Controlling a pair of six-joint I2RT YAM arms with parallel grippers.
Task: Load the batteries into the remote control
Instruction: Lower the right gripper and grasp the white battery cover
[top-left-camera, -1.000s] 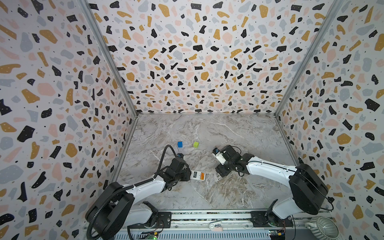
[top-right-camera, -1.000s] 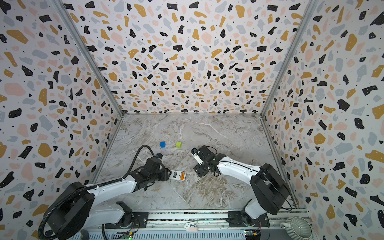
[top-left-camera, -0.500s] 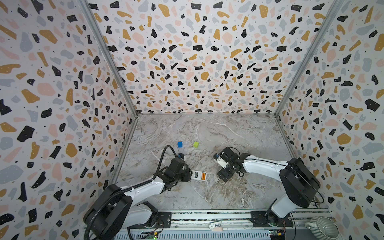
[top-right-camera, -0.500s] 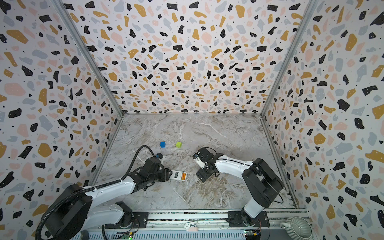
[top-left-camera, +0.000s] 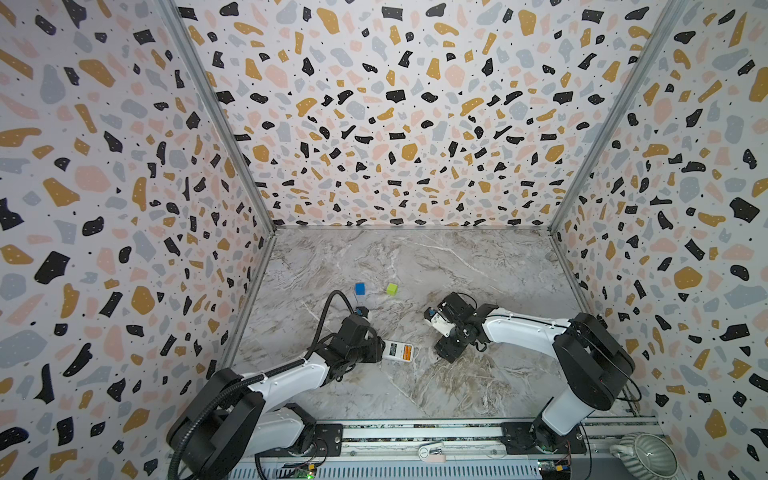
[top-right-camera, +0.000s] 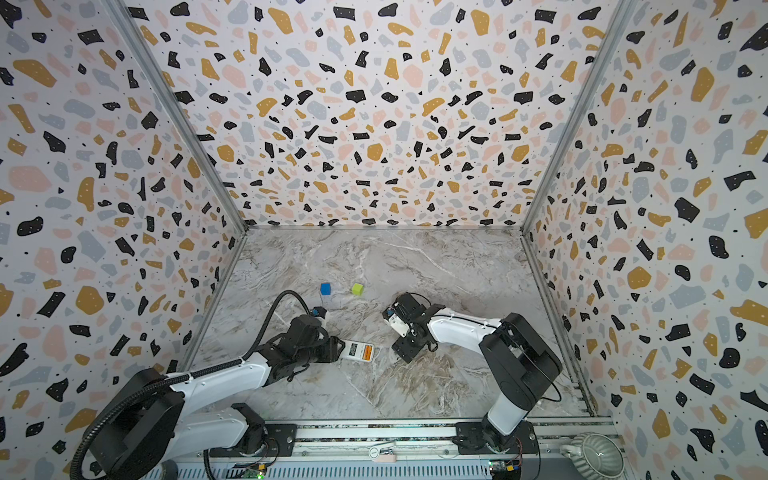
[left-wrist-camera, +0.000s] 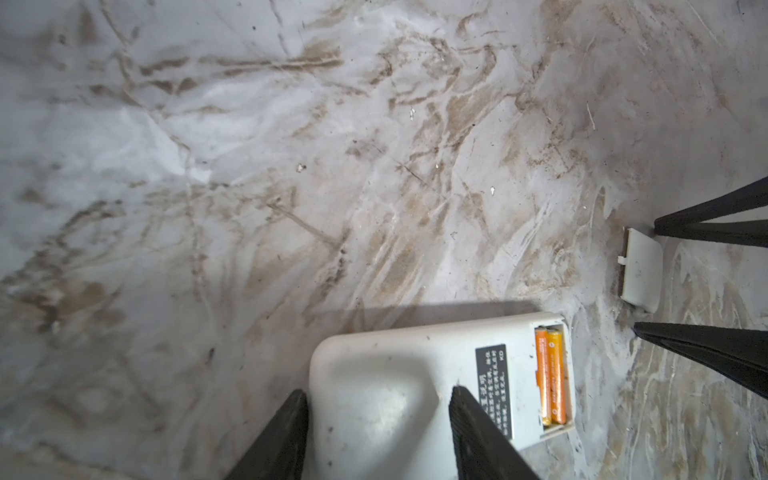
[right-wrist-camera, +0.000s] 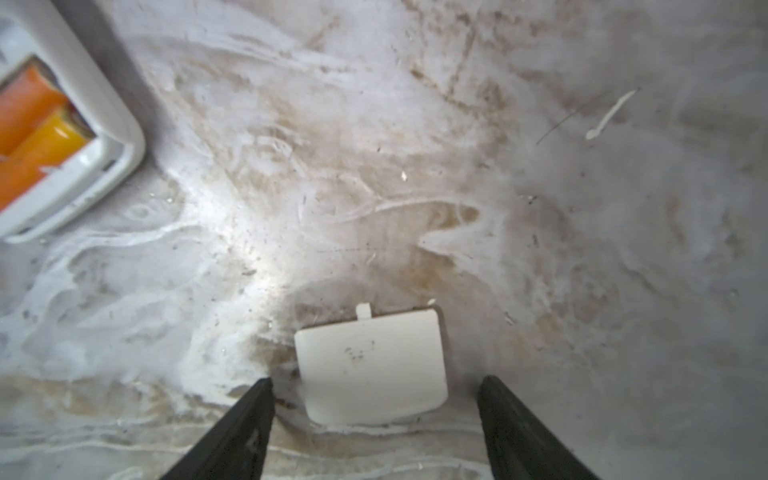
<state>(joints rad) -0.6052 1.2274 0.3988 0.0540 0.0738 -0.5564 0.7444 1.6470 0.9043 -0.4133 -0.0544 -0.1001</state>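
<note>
Nearest you, the left pincer (left-wrist-camera: 378, 390) is half closed on the remote (left-wrist-camera: 374, 365), which lies back up on the desk (left-wrist-camera: 249, 166). One finger sits at its end edge and the other on its back, and I judge that a steadying hold. At the remote's other end the compartment is uncovered and both batteries (left-wrist-camera: 550, 376) lie in it side by side, so the loading itself looks done. You can't tell from here whether they are pressed fully home or turned the right way. What's left, by my reading, is the cover (right-wrist-camera: 372, 365), which lies flat on the desk near the remote's open end, not touching it. Your right pincer (right-wrist-camera: 376, 379) stands wide astride the cover, fingers clear of both its edges, holding nothing. Farther back, the blue cube (top-left-camera: 360, 288) and green cube (top-left-camera: 391, 289) sit well apart from all this and play no part.
</note>
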